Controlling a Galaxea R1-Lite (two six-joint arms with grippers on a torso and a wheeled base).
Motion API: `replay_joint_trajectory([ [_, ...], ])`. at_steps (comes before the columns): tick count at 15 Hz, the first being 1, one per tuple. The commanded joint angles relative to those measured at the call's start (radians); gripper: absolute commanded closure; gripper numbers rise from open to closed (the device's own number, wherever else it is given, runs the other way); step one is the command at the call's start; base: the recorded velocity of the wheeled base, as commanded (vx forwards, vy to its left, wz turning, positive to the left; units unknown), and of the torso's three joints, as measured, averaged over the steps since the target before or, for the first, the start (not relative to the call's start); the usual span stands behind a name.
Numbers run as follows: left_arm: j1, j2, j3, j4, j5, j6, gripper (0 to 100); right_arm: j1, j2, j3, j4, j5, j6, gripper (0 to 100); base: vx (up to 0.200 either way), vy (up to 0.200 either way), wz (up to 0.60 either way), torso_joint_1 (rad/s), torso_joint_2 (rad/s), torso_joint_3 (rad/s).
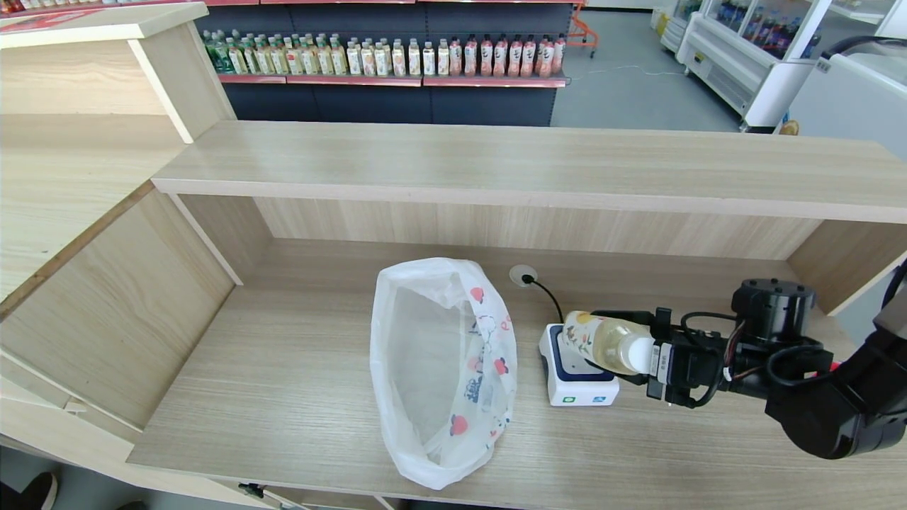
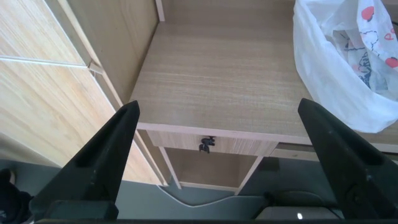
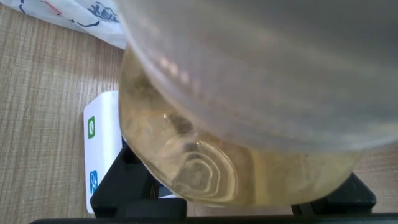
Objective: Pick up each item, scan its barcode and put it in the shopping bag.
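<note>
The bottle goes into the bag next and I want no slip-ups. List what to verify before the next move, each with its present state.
1. Hold on the bottle: ok. The right end effector is shut on it and it lies sideways.
2. Bottle over the scanner: ok. It hangs just above the scanner's top face.
3. Barcode turned toward the scanner: cannot tell. No barcode is visible.
4. Bag ready to receive: ok. It lies on the counter beside the scanner with its mouth open.
5. Left end effector out of the way: ok. It is open at the counter's near edge, apart from the bag.
</note>
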Motion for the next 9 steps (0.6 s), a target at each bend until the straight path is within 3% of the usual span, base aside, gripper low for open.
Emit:
replay_joint_trajectory([
  [1,0.000,0.000,0.000,0.000,0.001,0.000,0,0.000,0.003,-0.002,0.001,-0.001,-0.003,100,0.000,0.000,0.00,0.000,0.00,0.000],
  [9,0.000,0.000,0.000,0.000,0.001,0.000,0,-0.003,-0.014,0.007,0.007,-0.005,-0.010,100,0.000,0.000,0.00,0.000,0.00,0.000],
])
